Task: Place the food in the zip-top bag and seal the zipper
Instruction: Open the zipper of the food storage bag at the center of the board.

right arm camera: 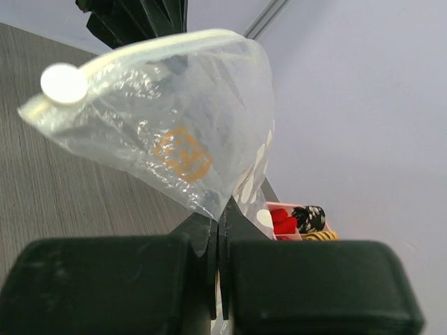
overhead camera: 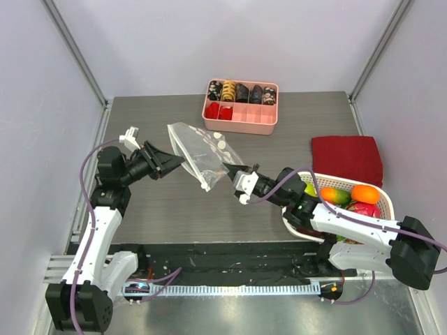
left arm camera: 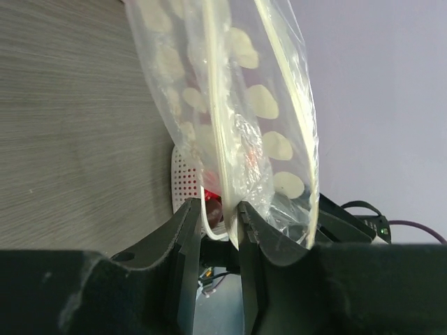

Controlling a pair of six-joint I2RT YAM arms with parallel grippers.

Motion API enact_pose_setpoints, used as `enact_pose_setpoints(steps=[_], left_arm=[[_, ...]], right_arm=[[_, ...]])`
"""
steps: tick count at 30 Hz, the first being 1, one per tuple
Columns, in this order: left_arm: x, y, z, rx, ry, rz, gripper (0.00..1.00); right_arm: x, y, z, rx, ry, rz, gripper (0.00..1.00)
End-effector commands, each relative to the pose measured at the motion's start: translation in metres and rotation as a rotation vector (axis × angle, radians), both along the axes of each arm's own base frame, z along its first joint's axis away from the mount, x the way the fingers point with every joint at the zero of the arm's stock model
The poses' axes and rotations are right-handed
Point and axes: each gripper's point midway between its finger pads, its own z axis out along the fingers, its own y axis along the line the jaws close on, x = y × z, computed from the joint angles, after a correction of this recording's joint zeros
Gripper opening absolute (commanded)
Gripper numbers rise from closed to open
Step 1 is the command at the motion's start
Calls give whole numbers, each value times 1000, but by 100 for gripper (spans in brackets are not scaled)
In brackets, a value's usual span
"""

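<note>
Top external: my right hand (overhead camera: pixel 229 169) clamped on zip-top bag (overhead camera: pixel 201 150); my left hand (overhead camera: pixel 179 162) slightly apart, zipper (left arm camera: pixel 217 139) between fingers (left arm camera: pixel 183 244), above table (overhead camera: pixel 174 202).

Clear zip-top bag (overhead camera: pixel 202 150) printed with white polka dots, whitish zipper (left arm camera: pixel 216 105), pink tray (overhead camera: pixel 241 127) of dark and red pieces, deep red cloth (overhead camera: pixel 347 159), white perforated basket (overhead camera: pixel 389 209), glossy orange fruits (overhead camera: pixel 364 193), grey wood-grain bench (overhead camera: pixel 174 202)

White basket (overhead camera: pixel 389 204): near wall and some of the food (overhead camera: pixel 364 193) hidden behind right arm (overhead camera: pixel 349 223). Zip-top bag (left arm camera: pixel 244 125): cut by top edge, left wrist view.
</note>
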Motion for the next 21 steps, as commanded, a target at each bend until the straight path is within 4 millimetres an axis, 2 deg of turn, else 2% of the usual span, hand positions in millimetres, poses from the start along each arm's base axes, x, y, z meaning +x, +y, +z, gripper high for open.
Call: enact_pose_setpoints(steps=[1, 10, 14, 21], left_arm=[[11, 6, 9, 38, -28, 59, 31], [18, 6, 19, -14, -52, 75, 31], [16, 2, 29, -55, -80, 48, 36], [12, -1, 23, -81, -56, 33, 40]], right_arm=[[-18, 0, 28, 75, -69, 62, 1], [-24, 3, 19, 65, -55, 83, 1], [-27, 5, 16, 68, -37, 95, 1], [-30, 9, 19, 92, -36, 105, 1]])
